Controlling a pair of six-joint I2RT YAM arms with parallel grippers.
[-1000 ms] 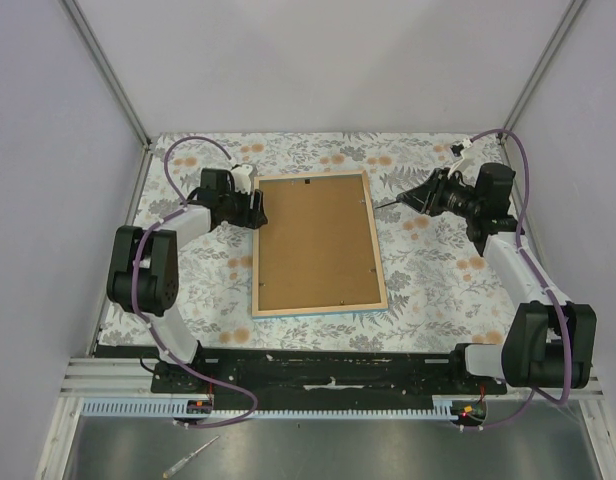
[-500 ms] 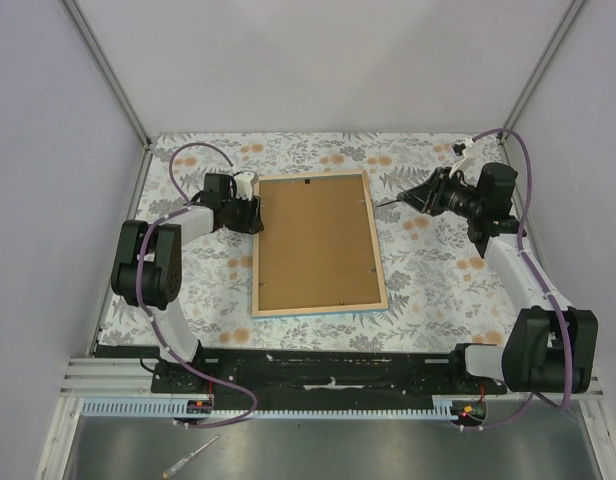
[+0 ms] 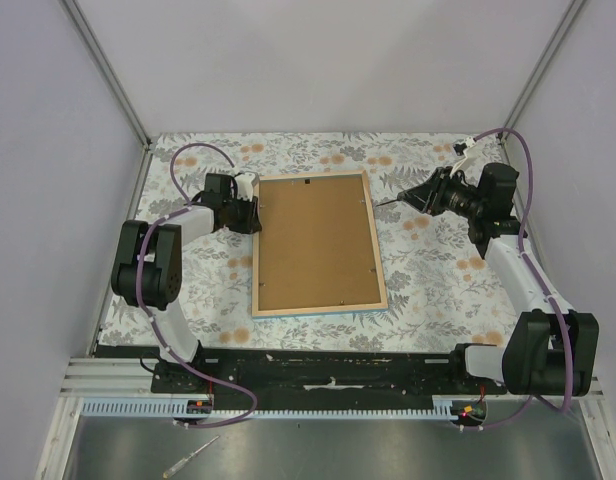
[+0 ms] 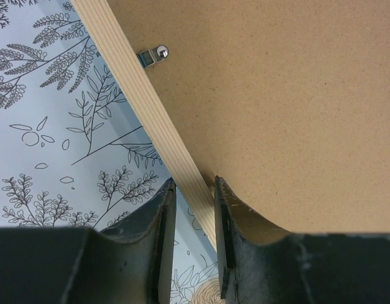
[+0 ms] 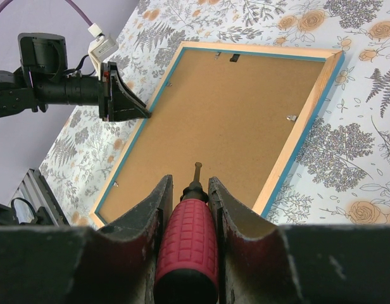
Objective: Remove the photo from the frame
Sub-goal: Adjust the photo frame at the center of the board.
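While the left gripper [image 4: 194, 183] clamps the frame [image 4: 163, 126] rail between its jaws, the brown backing board lies just beside them; the right gripper [image 5: 189, 182] jaws grip a screwdriver [image 5: 185, 250].

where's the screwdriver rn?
Top view, right side: the screwdriver is clamped in the right gripper, just off the frame's right edge near its far corner.
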